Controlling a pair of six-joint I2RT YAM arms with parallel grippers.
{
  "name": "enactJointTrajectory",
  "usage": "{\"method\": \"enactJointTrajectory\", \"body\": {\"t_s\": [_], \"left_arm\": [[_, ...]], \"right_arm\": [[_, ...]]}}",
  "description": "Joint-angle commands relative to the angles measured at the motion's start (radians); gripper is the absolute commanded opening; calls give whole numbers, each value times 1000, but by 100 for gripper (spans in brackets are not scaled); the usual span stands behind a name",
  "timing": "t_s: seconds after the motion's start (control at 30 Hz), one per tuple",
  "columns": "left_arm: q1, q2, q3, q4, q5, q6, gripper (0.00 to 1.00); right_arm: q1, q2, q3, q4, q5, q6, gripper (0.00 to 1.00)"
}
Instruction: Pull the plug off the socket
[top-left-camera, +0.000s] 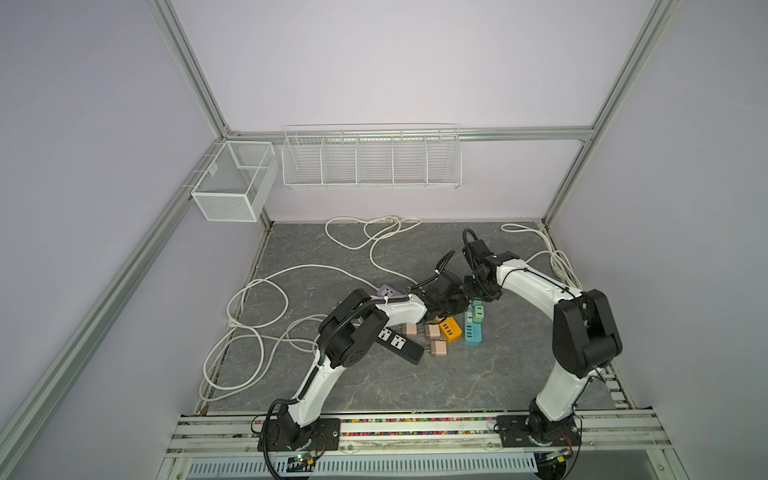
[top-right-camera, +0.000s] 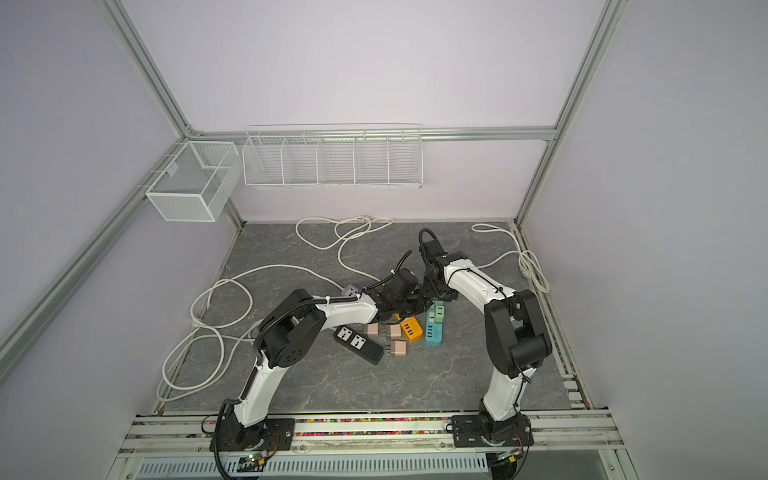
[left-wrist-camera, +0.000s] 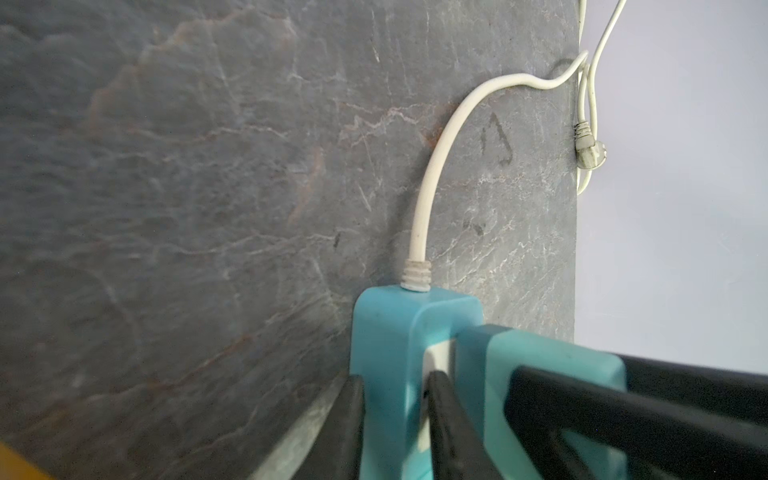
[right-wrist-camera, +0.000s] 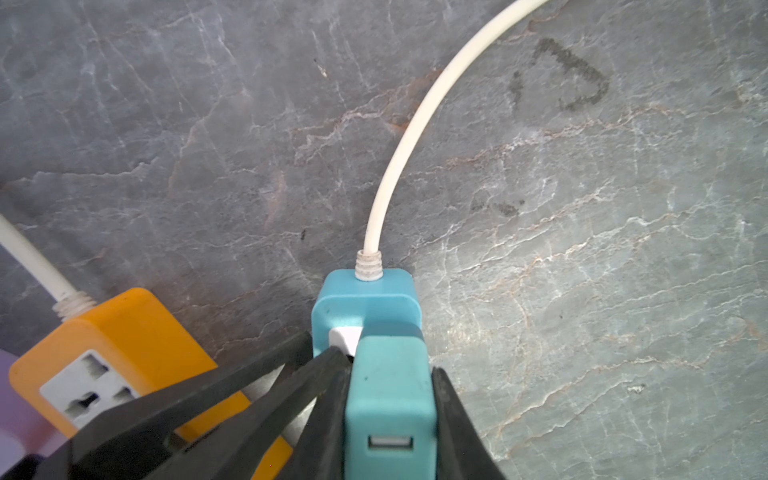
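Black strip (top-left-camera: 401, 344) and beige adapters (top-left-camera: 434, 332) being seen nearest, resting on slate table (top-left-camera: 374, 386). Beyond them, orange socket (right-wrist-camera: 124, 332) being seen just beside blue socket (right-wrist-camera: 365, 299). Blue socket's side wall being pinched by left gripper (left-wrist-camera: 395, 386), jaws narrow. Teal plug (right-wrist-camera: 390, 415), sitting on blue socket, being clamped by right gripper (right-wrist-camera: 388, 370), jaws tight on its sides. Prongs hidden, probably seated. White cable (right-wrist-camera: 399, 158) being trailed from blue socket toward back wall.
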Motion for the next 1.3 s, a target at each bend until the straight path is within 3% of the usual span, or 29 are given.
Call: {"method": "enactJointTrajectory", "body": {"t_s": [0.0, 0.37, 0.57, 1.0, 1.27], "left_arm": [[-5, 94, -86, -300, -44, 6, 27], [-5, 93, -76, -305, -45, 7, 27], [-5, 87, -77, -300, -41, 11, 27], [0, 14, 51, -344, -38, 64, 34], [12, -98, 41, -331, -52, 90, 39]], "right_arm": [[-42, -63, -16, 56, 23, -7, 7], [18, 7, 51, 46, -7, 7, 7], [-61, -128, -15, 50, 8, -16, 7], [-317, -379, -244, 156, -332, -24, 7], [-448, -512, -459, 285, -494, -28, 13]]}}
